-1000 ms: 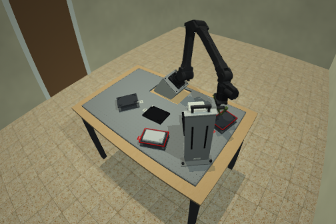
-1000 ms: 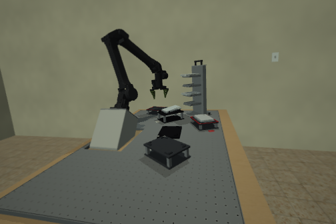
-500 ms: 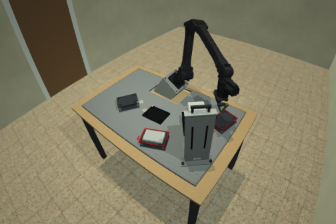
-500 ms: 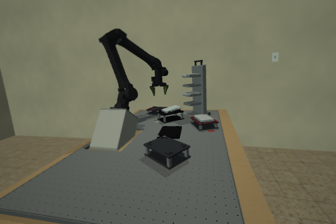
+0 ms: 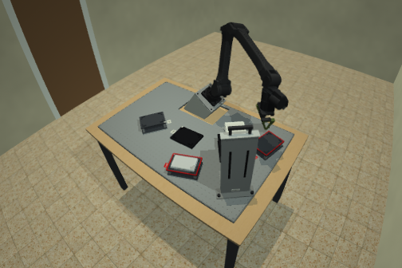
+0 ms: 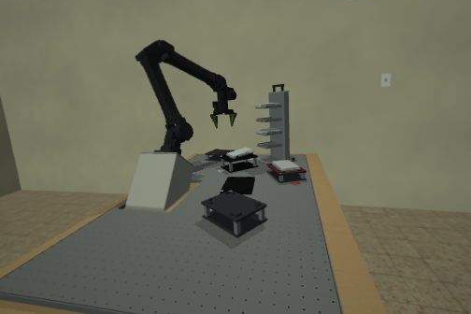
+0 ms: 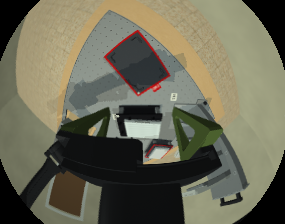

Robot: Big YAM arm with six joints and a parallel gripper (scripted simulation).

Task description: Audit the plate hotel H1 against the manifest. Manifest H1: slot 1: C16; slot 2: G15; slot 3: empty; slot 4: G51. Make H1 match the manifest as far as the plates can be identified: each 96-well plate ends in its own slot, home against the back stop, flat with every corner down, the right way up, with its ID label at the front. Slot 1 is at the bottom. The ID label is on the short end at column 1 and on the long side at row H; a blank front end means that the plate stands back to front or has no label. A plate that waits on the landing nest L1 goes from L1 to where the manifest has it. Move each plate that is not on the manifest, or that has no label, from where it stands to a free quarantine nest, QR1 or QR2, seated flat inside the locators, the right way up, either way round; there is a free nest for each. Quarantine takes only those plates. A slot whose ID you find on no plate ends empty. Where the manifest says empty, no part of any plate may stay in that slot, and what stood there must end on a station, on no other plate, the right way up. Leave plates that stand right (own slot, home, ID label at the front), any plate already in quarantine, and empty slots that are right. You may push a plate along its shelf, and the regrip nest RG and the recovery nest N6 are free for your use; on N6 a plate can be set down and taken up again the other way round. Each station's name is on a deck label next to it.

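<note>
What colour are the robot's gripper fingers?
Olive green fingers; the wrist view shows them best.

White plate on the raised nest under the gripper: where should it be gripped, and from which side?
Likely from straight above: the plate lies flat on the raised nest, top unobstructed. Close the open gripper across its two long side walls, near mid-length, so it lifts level.

Soft dim light, fisheye wrist view

1. The arm (image 5: 243,42) was black, with olive-green fingers (image 6: 215,121).
2. The deck (image 5: 132,112) was grey and dotted, its table rim (image 5: 191,202) tan.
3. Two nests (image 5: 269,143) had red borders.
4. The plate hotel (image 5: 236,158) was light grey.
</note>
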